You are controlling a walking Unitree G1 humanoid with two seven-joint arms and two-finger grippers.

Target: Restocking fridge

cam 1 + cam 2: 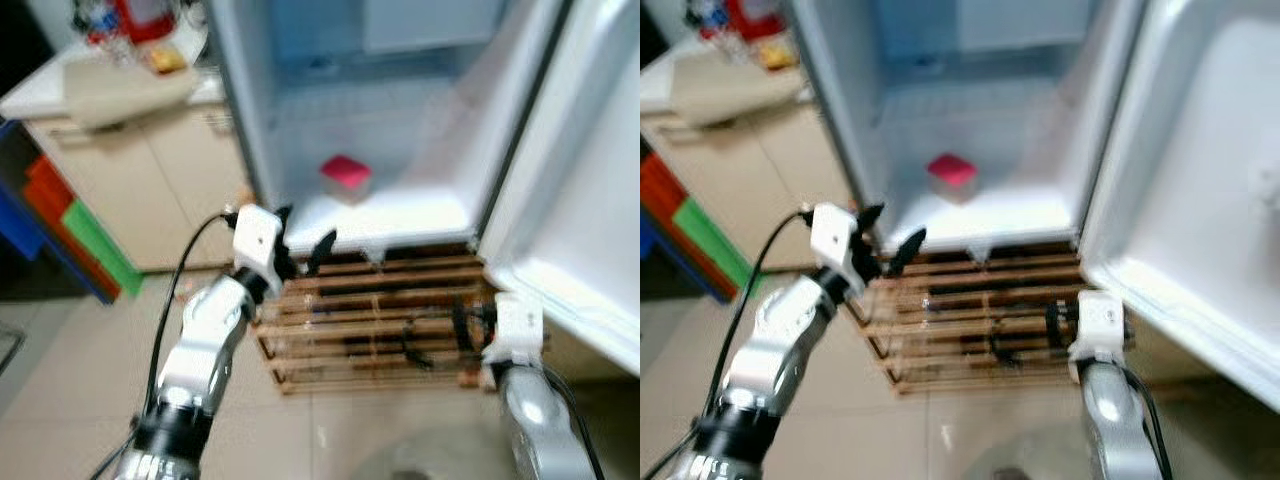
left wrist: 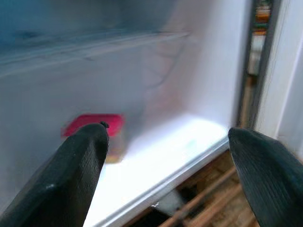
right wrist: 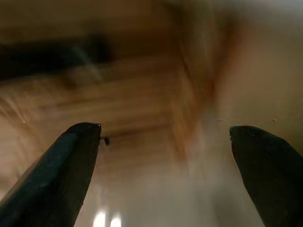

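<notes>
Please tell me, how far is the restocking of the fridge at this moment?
Done: the fridge is open and one pink-lidded box sits on its lowest shelf. In hand: nothing; the left gripper is open and empty at the shelf edge, and the right gripper is open over the wooden pallet under the fridge. Left: the other shelves look bare, so most stocking seems to remain.

Left arm is stretched forward and up, its left claw empty with both black fingers spread wide. Right arm sits lower, bent, right claw also wide open, holding nothing.
</notes>
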